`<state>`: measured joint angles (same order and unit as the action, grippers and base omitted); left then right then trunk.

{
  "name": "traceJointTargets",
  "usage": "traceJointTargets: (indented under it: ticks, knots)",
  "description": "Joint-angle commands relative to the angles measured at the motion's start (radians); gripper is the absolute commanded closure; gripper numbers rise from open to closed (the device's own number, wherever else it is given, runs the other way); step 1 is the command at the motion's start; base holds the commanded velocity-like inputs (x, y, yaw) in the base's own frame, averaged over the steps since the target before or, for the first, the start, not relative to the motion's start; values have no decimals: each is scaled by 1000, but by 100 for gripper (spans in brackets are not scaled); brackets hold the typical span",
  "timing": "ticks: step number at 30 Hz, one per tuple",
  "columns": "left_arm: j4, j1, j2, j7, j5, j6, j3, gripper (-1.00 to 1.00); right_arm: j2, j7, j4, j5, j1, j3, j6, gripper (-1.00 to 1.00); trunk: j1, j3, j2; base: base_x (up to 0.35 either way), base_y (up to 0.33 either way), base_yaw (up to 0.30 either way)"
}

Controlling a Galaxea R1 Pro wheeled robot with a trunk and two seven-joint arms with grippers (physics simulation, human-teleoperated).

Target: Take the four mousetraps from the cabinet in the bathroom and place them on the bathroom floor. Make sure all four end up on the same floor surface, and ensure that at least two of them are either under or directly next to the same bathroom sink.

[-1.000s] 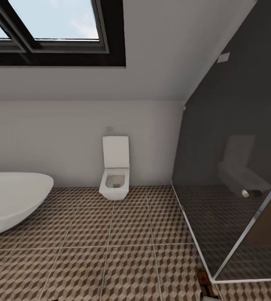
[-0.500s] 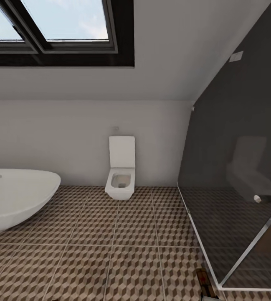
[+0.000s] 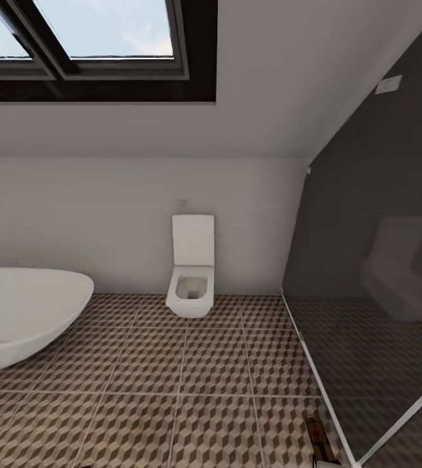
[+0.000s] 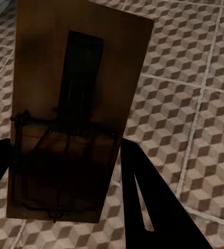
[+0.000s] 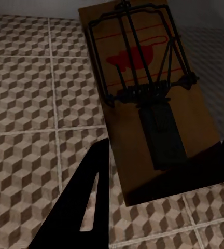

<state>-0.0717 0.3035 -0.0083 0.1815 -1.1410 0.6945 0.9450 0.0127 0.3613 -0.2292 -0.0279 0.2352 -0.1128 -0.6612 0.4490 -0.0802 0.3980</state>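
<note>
Two end effectors each apparently clamp a mousetrap (image 4: 70,119) above bathroom floor (image 3: 191,377)

Open bathroom floor (image 3: 191,396) lies ahead, hemmed by bathtub (image 3: 22,318), toilet (image 3: 190,286) and glass screen (image 3: 373,292).

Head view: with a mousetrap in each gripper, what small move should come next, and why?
Probably keep turning the base to look for the sink. Each wrist view shows a mousetrap held over the tiled bathroom floor, while ahead stand a bathtub, a toilet and a dark glass shower screen.
</note>
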Motion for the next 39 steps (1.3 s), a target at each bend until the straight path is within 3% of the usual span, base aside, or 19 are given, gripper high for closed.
traceJointTargets:
  ticks: [1, 20, 39]
  knots:
    - [-2, 1, -1, 14, 9, 0, 6, 100, 0, 7, 1, -4, 1, -8, -3, 100, 1, -2, 2, 257, 174, 0]
    - [-2, 1, -1, 13, 10, 1, 6, 100, 0, 7, 1, -4, 1, -8, -3, 100, 1, -2, 2, 255, 189, 0]
    - [-2, 1, -1, 14, 10, 1, 6, 100, -3, 7, 7, 1, 1, -10, -6, 100, 1, -2, 2, 15, 11, 0]
